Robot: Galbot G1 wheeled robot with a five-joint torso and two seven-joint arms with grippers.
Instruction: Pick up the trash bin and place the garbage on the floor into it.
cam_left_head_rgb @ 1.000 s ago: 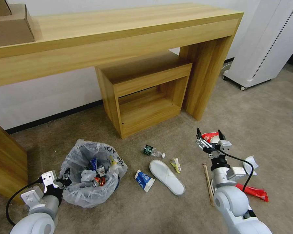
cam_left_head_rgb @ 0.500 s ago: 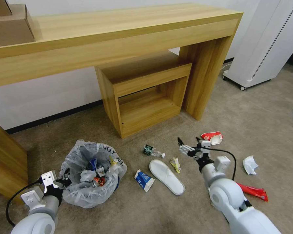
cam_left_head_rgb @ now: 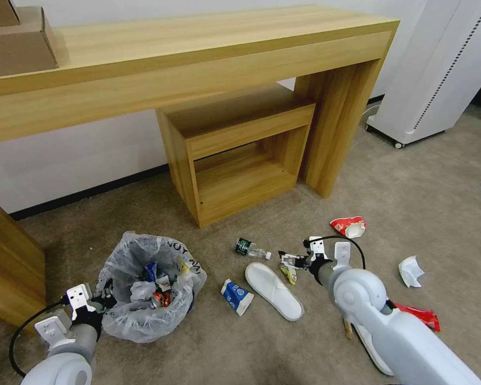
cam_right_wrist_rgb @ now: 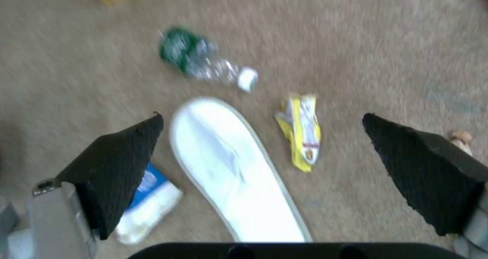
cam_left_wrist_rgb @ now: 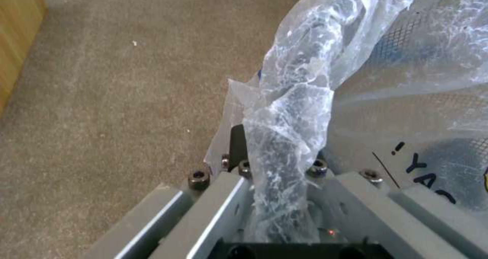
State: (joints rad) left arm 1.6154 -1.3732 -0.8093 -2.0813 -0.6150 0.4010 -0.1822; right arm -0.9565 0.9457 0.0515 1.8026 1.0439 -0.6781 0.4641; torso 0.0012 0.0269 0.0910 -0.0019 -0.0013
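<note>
Beige carpet (cam_left_head_rgb: 422,176) runs under a long wooden table (cam_left_head_rgb: 198,59) against the wall, with a small wooden shelf unit (cam_left_head_rgb: 235,155) tucked beneath it. At about eight o'clock on the floor sits the trash bin (cam_left_head_rgb: 144,289), its clear plastic bag (cam_left_wrist_rgb: 289,110) crumpled around litter already inside. The left gripper (cam_left_head_rgb: 99,302) is at the bin's rim at nine o'clock, jaws pinching a twisted fold of the bag.

Near the middle of the floor lies a white slipper (cam_left_head_rgb: 274,291), with a blue-and-white paper pack (cam_left_head_rgb: 236,295) just beside it at nine o'clock, a clear bottle with green label (cam_left_head_rgb: 249,248) at eleven o'clock, and a yellow wrapper (cam_right_wrist_rgb: 301,131) at its one o'clock. The right gripper (cam_left_head_rgb: 288,261) hangs right over that yellow wrapper, jaws spread wide, nothing between them.

Farther toward three o'clock lie a red snack wrapper (cam_left_head_rgb: 347,225), a white paper scrap (cam_left_head_rgb: 410,270), and another red wrapper (cam_left_head_rgb: 419,315) by the right arm.
</note>
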